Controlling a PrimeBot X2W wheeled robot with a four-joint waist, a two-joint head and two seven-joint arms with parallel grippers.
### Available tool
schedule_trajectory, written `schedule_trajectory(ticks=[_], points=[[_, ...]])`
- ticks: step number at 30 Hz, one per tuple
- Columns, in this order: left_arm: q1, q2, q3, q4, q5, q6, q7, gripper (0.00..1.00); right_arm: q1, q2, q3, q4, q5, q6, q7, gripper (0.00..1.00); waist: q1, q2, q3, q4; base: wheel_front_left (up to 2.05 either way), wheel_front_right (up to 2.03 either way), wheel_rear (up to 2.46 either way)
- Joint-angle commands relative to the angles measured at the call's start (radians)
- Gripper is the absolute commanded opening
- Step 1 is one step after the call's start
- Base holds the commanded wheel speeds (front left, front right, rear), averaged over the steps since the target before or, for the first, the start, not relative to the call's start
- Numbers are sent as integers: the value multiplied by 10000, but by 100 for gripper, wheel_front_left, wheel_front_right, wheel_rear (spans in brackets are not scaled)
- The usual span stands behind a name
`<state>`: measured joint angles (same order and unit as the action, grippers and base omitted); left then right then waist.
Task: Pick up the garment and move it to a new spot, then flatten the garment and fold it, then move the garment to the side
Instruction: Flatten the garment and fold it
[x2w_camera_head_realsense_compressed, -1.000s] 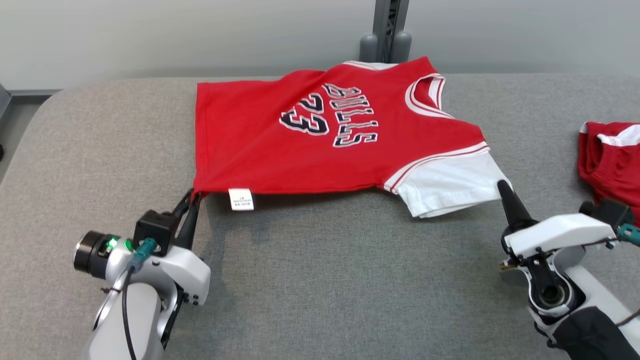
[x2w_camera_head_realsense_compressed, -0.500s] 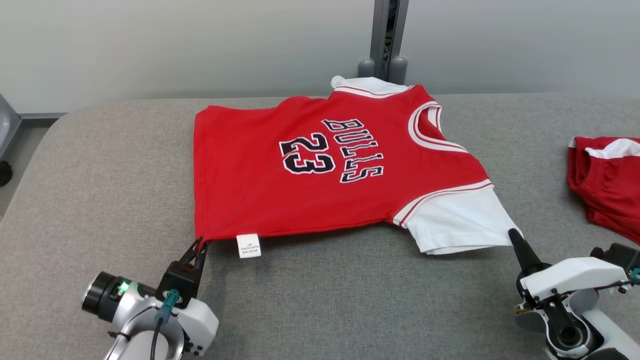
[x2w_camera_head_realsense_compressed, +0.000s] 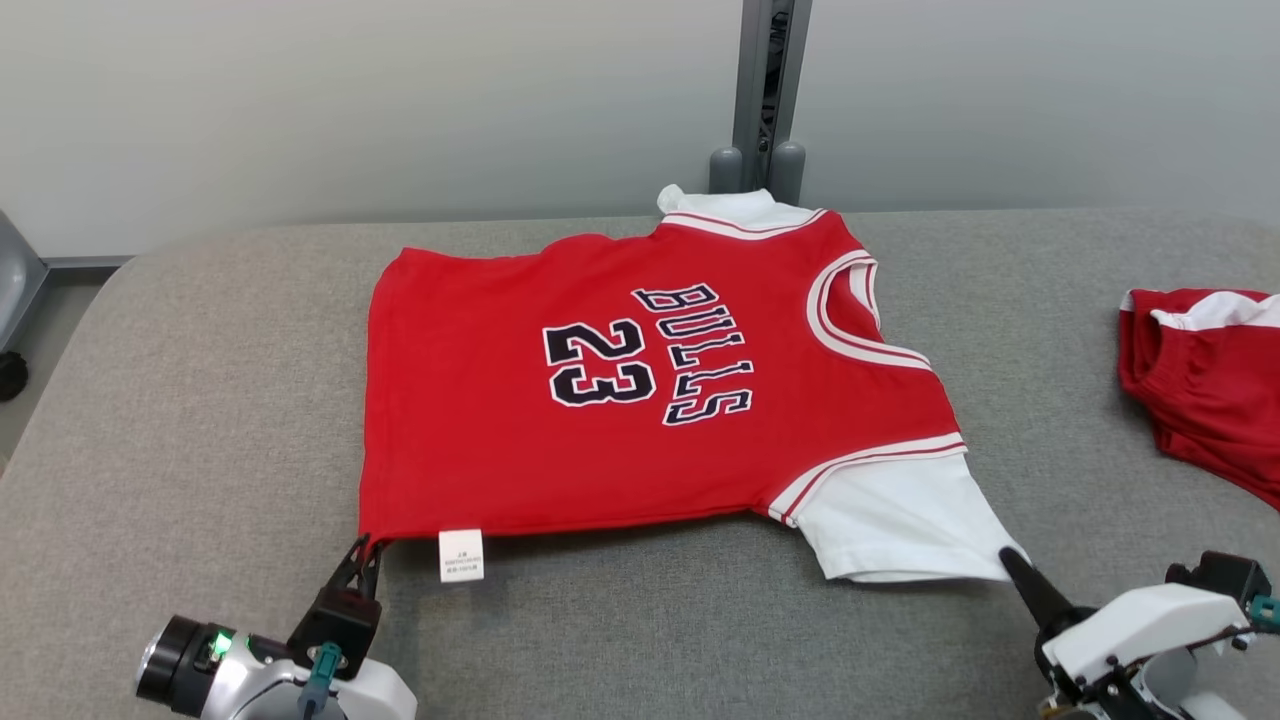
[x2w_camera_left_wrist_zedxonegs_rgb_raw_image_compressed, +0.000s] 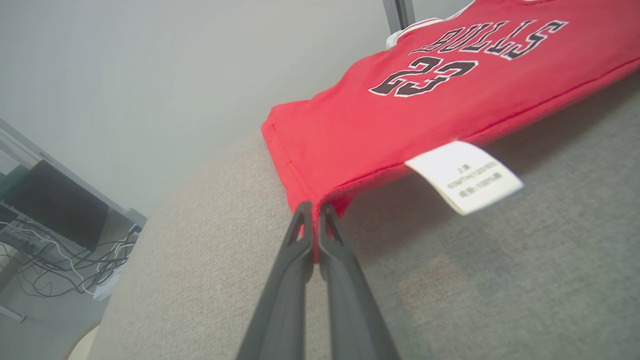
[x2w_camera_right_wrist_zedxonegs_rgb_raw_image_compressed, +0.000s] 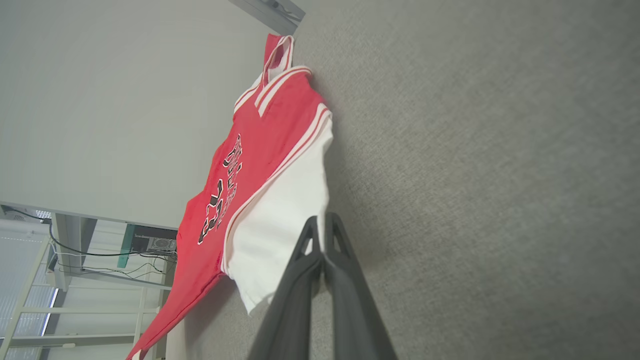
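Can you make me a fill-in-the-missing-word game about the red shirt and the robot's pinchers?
1. The red fabric basketball shirt has the number ____ printed on it.
2. The word printed beside that number is ____.
3. The right gripper is shut on the tip of the shirt's ____ sleeve.
4. The left gripper is shut on the shirt's hem corner, over the ____ fabric-covered table.

Missing words: 23; BULLS; white; grey.

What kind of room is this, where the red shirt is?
Probably a robot test lab, not a home: the red jersey is spread over a grey padded table, with a dark screen and tangled cables nearby.
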<state>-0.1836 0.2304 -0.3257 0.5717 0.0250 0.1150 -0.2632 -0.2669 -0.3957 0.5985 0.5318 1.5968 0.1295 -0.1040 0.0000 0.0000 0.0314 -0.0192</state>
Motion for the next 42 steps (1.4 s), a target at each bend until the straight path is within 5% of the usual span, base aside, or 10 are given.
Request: schedule_trajectory(ticks=[1,42], points=[[201,51,-10,-72,-101,106,-16,0,301,-178,111,-133,83,23,156,0,0,0,-80,-38,0,0,0],[2391,674,-678,-1160,-194,717,-16,0,2097,-2350,1232,-2804,1236,23,16,0,0,0,-371,199,0,0,0]])
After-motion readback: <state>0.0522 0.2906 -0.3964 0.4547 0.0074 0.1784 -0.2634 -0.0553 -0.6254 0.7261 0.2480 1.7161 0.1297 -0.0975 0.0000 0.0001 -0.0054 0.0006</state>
